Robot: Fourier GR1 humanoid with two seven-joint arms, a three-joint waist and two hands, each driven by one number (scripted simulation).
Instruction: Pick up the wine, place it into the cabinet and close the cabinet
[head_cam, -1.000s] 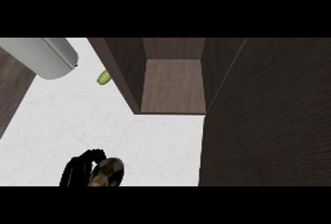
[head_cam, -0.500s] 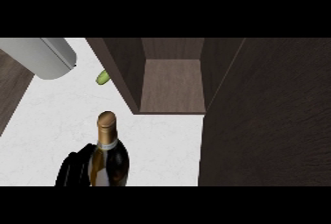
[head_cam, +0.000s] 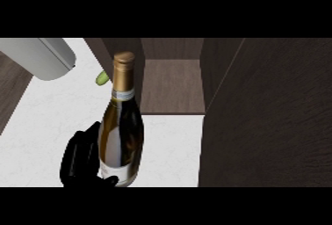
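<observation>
The wine bottle (head_cam: 121,132) has pale amber glass, a white label and a gold foil top. It stands upright over the white counter (head_cam: 39,132), with its neck reaching up in front of the cabinet's left wall. My left hand (head_cam: 81,160) is curled round the bottle's lower body from the left, with its thumb across the front of the lower label. The dark wood cabinet (head_cam: 172,83) is open, and its bare floor lies just right of the bottle's neck. The cabinet door (head_cam: 266,114) is swung out and fills the right side. My right hand does not show.
A white cylinder (head_cam: 39,55) lies at the counter's top left corner. A small green thing (head_cam: 102,78) sits beside the cabinet's left wall, behind the bottle. A dark wood floor strip (head_cam: 9,92) borders the counter's left edge.
The hand has lifted the bottle from the lower edge; it now rises much higher in view, its top reaching the cabinet's left wall.
</observation>
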